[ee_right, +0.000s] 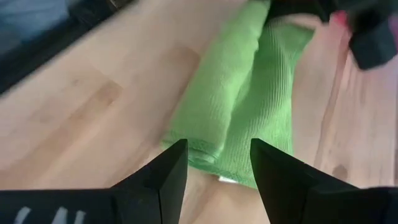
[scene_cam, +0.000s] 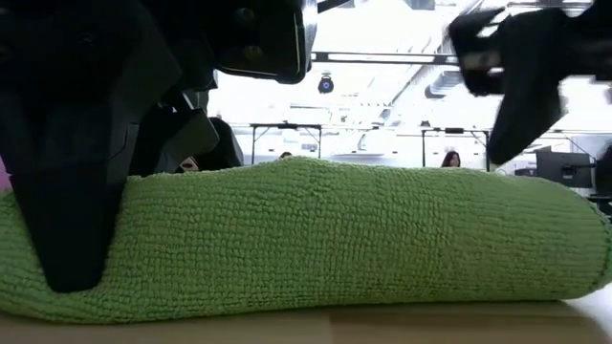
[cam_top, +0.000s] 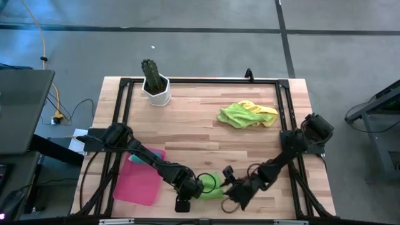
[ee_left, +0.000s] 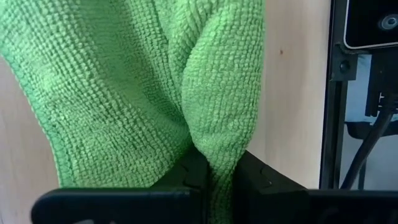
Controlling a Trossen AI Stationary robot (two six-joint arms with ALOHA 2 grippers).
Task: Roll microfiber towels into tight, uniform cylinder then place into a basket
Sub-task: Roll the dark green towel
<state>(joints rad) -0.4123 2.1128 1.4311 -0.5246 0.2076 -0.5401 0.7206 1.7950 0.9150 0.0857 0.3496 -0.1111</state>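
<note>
The left gripper is pinching one end of the rolled green towel at the near edge of the table; its two fingers are standing almost together, with only a fold of the cloth squeezed between them. In the left wrist view the towel is spreading away from the fingertips. In the low view the roll is lying flat on the wood and a dark finger is pressing down on one end of it.

The right gripper is hanging just beside the other end of the same roll. Its fingers are standing apart and are gripping nothing; the end of the towel is lying just in front of the gap between them, not touching them.

On the left gripper's outer side, away from the right one, the pink-red tray is resting on the table, partly under the left arm, with a bit of a teal towel showing at its far edge.

Farther away, beyond the right gripper, a lime green towel and a yellow towel are lying crumpled together and touching each other. Beyond the left gripper, at the far edge, a white pot with a cactus is standing upright.
</note>
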